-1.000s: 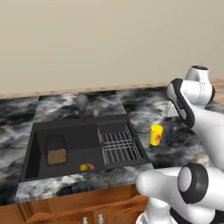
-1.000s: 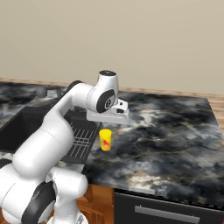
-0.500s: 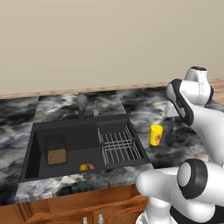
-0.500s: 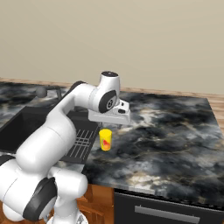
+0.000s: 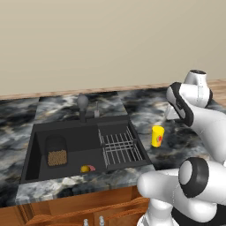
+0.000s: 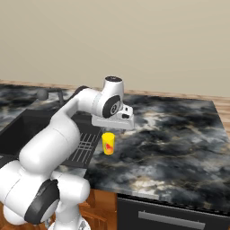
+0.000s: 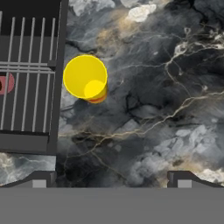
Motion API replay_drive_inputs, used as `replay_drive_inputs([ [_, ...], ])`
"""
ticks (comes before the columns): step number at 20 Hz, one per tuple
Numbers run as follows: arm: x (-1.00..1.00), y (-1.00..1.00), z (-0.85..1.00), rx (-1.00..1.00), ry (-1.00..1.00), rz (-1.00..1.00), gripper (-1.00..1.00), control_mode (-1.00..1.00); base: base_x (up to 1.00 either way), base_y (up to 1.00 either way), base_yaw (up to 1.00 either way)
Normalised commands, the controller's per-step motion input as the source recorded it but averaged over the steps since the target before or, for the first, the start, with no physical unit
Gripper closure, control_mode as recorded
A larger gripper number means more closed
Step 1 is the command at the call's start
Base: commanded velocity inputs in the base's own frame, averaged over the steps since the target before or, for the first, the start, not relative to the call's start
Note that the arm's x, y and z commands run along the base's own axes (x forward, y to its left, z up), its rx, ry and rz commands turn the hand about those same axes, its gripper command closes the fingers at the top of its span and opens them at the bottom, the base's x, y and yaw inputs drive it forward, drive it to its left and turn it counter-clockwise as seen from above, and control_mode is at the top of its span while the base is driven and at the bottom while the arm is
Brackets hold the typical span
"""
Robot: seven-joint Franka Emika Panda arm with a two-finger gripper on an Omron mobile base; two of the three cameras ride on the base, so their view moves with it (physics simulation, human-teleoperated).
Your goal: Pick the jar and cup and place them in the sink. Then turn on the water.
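Note:
The small yellow cup (image 5: 157, 136) (image 6: 108, 143) (image 7: 86, 78) with a red mark stands upright on the dark marbled counter, just right of the sink (image 5: 84, 141). My gripper (image 6: 113, 127) (image 7: 111, 181) hangs open above the counter beside the cup, with nothing between its fingers. In the hand view the cup lies up and to the left of the fingertips. The brown speckled jar (image 5: 56, 152) sits in the left part of the black basin. No water runs from the faucet (image 5: 82, 106).
A grey wire rack (image 5: 119, 148) (image 7: 30, 74) spans the right part of the sink. A tiny yellow-and-pink blob (image 5: 87, 168) lies on the basin floor. The marbled counter (image 6: 170, 134) stretches to the right of the cup. A beige wall stands behind.
The hand has come down a little over the cup. The jaws have stayed open, and the cup and jar have not moved.

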Motion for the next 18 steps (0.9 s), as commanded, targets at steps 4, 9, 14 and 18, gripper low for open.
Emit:
replay_drive_inputs([
  [4,0.06,0.00,-0.09,0.00,0.00,0.00,-1.00,-1.00,0.00,0.00,0.00],
  [9,0.01,0.00,-0.04,0.00,0.00,0.00,-1.00,-1.00,0.00,0.00,0.00],
  [14,0.03,0.00,-0.03,0.00,0.00,0.00,-1.00,-1.00,0.00,0.00,0.00],
  [18,0.03,0.00,-0.02,0.00,0.00,0.00,-1.00,-1.00,0.00,0.00,0.00],
])
